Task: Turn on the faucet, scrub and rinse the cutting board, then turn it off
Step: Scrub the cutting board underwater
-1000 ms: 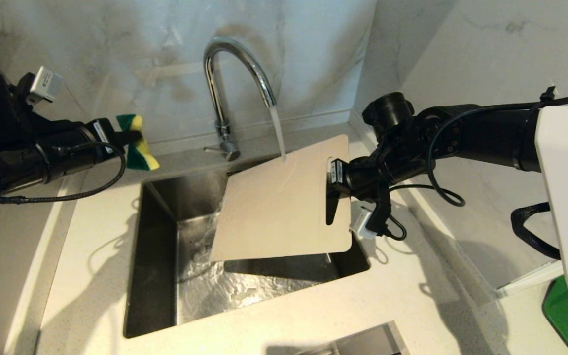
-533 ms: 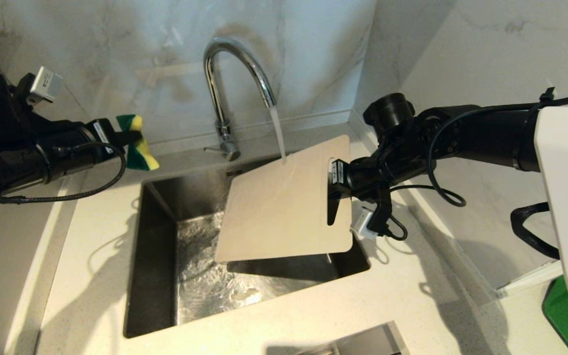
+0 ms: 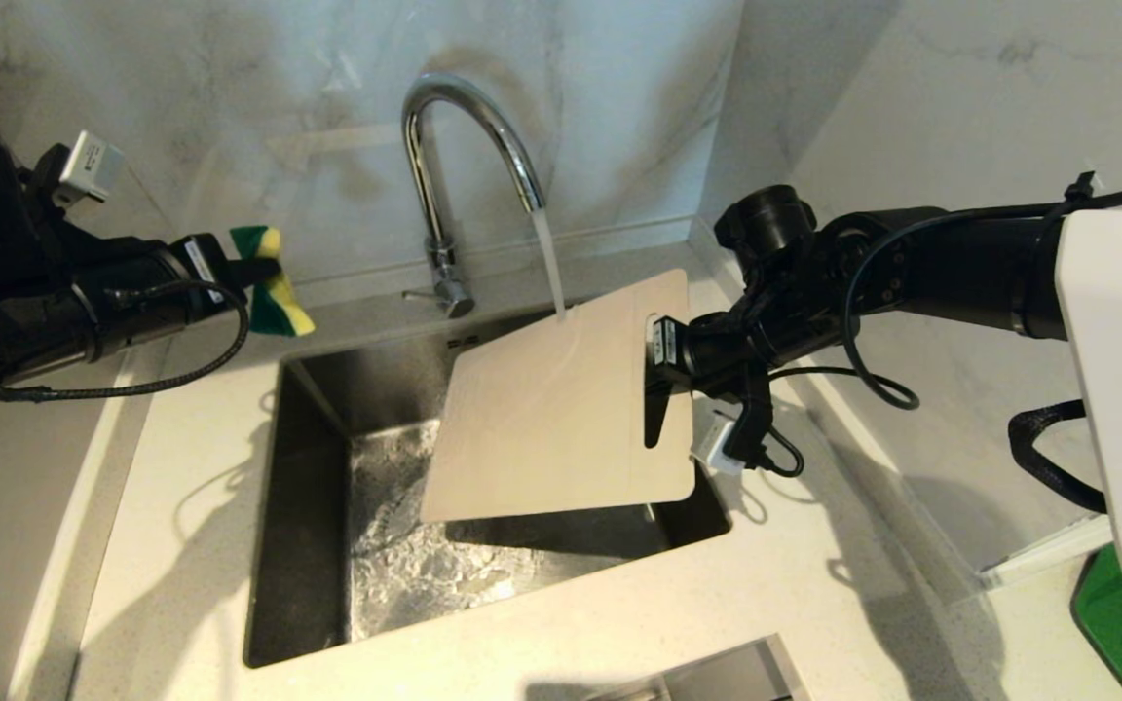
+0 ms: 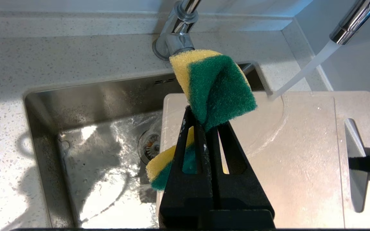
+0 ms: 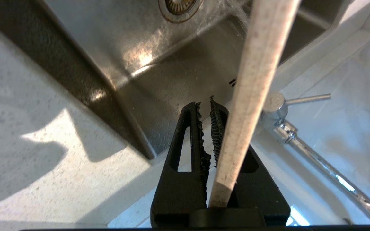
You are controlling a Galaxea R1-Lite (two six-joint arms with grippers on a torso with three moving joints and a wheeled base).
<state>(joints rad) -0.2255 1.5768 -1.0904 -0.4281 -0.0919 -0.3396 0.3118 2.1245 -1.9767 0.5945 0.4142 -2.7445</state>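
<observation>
The right gripper [image 3: 666, 362] is clamped on the slot-handle end of the cutting board [image 3: 551, 409], holding the board tilted over the sink [image 3: 308, 487] so the stream from the faucet [image 3: 444, 175] lands on the far part of its face and runs off toward the basin; this looks like the rinse step. In the right wrist view the board's speckled edge passes beside the ribbed fingers [image 5: 217, 134], which stand narrow.

The left gripper [image 3: 244, 263] hangs well to the left of the sink, above the counter [image 3: 181, 467], pinched tight on a folded sponge [image 3: 274, 282], likely parked clear of the water.

The board is a flat, smooth, cream plastic rectangle with rounded corners. The faucet is polished chrome with 1 thin side lever [image 3: 420, 292]. The sponge pairs yellow foam with a coarse green scouring layer, and the sink is wet stainless steel.
</observation>
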